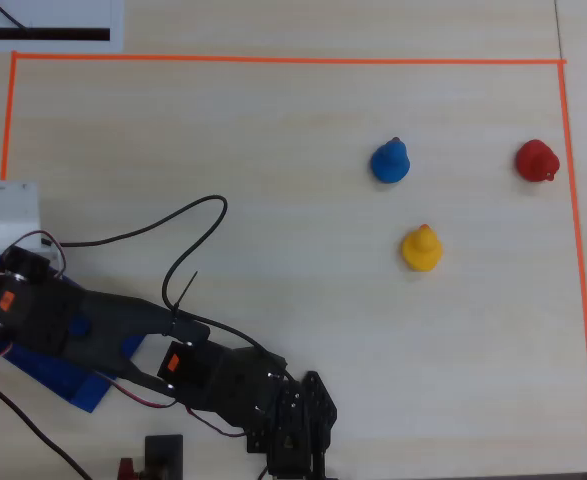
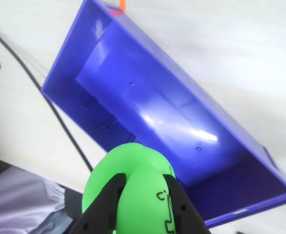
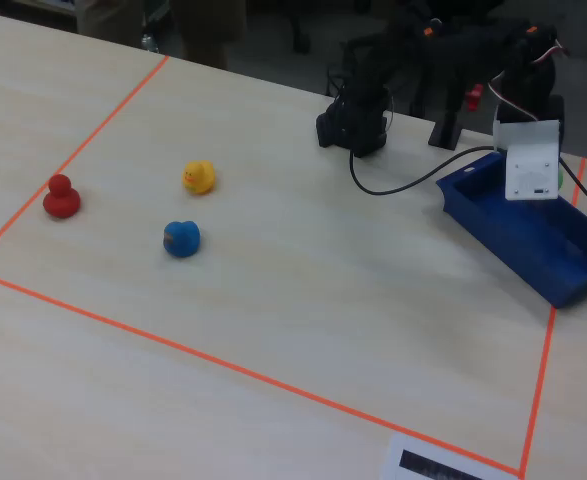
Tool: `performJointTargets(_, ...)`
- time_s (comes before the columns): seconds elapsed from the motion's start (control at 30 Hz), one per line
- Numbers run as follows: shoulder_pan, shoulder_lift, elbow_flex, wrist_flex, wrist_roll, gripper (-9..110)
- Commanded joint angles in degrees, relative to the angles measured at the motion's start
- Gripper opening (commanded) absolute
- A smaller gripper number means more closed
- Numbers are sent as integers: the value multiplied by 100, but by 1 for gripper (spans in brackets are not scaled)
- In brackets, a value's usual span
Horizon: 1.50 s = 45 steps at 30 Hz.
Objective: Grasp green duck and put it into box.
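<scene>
In the wrist view my gripper [image 2: 143,181] is shut on the green duck [image 2: 133,165]; its black fingers [image 2: 111,197] press both sides of the duck. The open blue box [image 2: 147,107] lies just beyond the duck, slanting from top left to bottom right, with nothing inside it. In the overhead view the gripper [image 1: 293,440] is at the left edge and the duck is hidden under it; a corner of the box [image 1: 88,390] shows beneath the arm. In the fixed view the gripper [image 3: 353,125] is over the box [image 3: 543,250].
A blue duck [image 1: 390,161], a red duck [image 1: 537,160] and a yellow duck [image 1: 421,248] stand at the right of the orange-taped area [image 1: 273,60]. A white block [image 1: 9,205] sits on the arm's wrist. A black cable [image 1: 193,220] loops over the table.
</scene>
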<state>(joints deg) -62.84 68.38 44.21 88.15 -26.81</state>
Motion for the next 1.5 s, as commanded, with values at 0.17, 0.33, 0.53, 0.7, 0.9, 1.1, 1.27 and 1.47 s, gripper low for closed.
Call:
performJointTargets(0.17,-132,-396,-158,-229,-18,7)
performJointTargets(0.33,18,-483,-18,-308,-44,24)
performJointTargets(0.53,404,-290,185,-193,-132,28)
performJointTargets(0.7,1169,677,615,-185,-378,10)
performJointTargets(0.9,2725,3173,2698,-1011,-1081,0)
performJointTargets(1.1,4509,6223,5458,-2496,-2329,0)
performJointTargets(1.27,5906,8578,7761,-3683,-3305,0)
performJointTargets(1.47,6416,10424,10670,-4430,-3823,0)
